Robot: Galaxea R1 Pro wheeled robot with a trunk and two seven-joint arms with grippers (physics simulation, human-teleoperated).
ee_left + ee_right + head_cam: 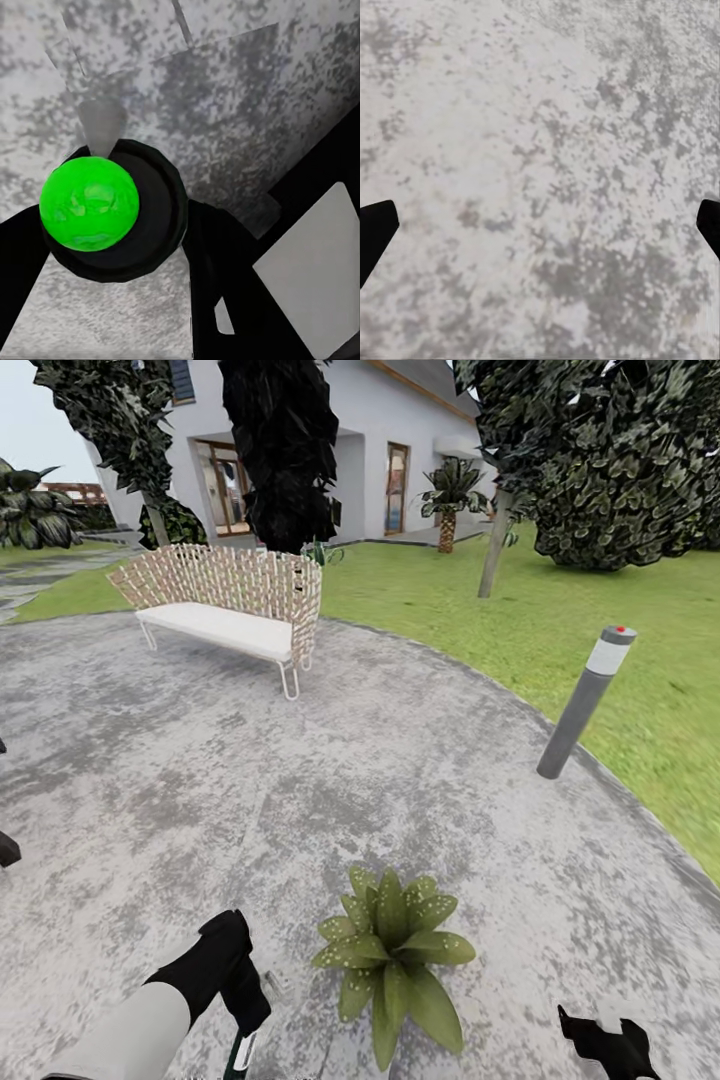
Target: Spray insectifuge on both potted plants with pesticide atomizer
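Left claw (240, 1050) pinching pesticide atomizer (105, 214) | right claw (540, 225) spread | potted plant (395, 950) speckled

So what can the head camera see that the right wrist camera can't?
Head view alone: a potted plant with whitish specks on its green leaves, a wicker bench with a white seat, a grey post with a red-dotted cap, grass, trees and a white house. The left arm reaches in beside the plant.

Right wrist view alone: a close look at the ground between two dark fingertips set wide apart, holding nothing.

Both: the mottled grey stone patio.
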